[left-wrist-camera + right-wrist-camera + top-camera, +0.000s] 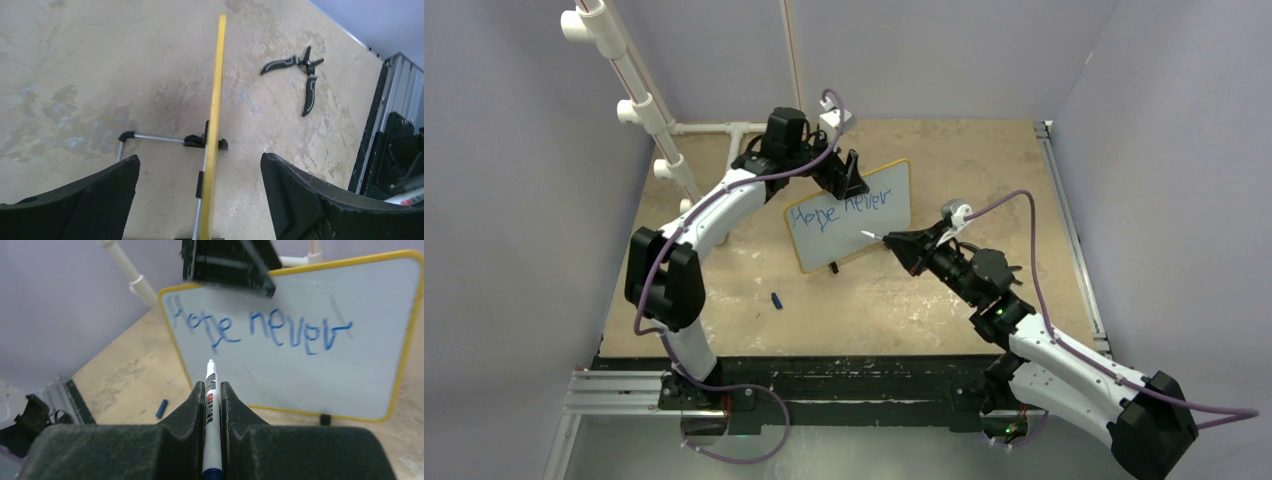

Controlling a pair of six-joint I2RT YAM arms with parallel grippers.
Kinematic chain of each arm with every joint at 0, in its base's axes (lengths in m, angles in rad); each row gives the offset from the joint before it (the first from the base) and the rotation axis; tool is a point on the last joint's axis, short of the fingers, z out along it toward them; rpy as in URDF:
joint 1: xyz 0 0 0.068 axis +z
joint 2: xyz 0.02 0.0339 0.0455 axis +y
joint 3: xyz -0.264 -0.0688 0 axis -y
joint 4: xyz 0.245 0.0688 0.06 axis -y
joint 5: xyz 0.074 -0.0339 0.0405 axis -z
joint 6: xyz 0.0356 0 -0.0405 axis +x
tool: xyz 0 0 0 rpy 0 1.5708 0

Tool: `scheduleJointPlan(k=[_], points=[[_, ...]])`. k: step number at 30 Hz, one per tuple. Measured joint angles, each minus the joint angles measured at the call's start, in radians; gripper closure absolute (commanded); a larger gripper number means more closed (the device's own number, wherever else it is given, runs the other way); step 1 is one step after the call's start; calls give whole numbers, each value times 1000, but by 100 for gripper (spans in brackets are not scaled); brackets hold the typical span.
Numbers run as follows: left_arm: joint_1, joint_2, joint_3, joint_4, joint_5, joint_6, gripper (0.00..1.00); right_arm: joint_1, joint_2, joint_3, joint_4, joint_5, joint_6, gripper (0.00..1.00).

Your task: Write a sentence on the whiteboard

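r gripper (212, 388) clamped on marker (210, 410), long axis aimed fwd at board (320, 375), tip near blank area below sentence (260, 330) ("hope never" only). l gripper (200, 160) released, jaws wide astride board top edge. board stands mid-table. next: advance tip fwd to contact.

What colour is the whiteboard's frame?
Yellow. The whiteboard frame shows best in the right wrist view.
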Motion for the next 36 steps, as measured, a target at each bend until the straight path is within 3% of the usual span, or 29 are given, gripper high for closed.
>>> scheduleJointPlan(k=[10,22,25,28,36], points=[[129,-201,-55,80,-52,-79,8,75,119,0,79,-2,27,100],[198,-671,-495,28,-345,-121,5,165,401,18,247,1,65,100],[202,-735,-572,-10,-355,-121,9,187,468,43,272,5,66,100],[202,-753,-616,-45,-347,-116,21,210,534,80,307,26,66,100],[202,-656,-647,-39,-261,-95,36,241,639,115,375,100,66,100]])
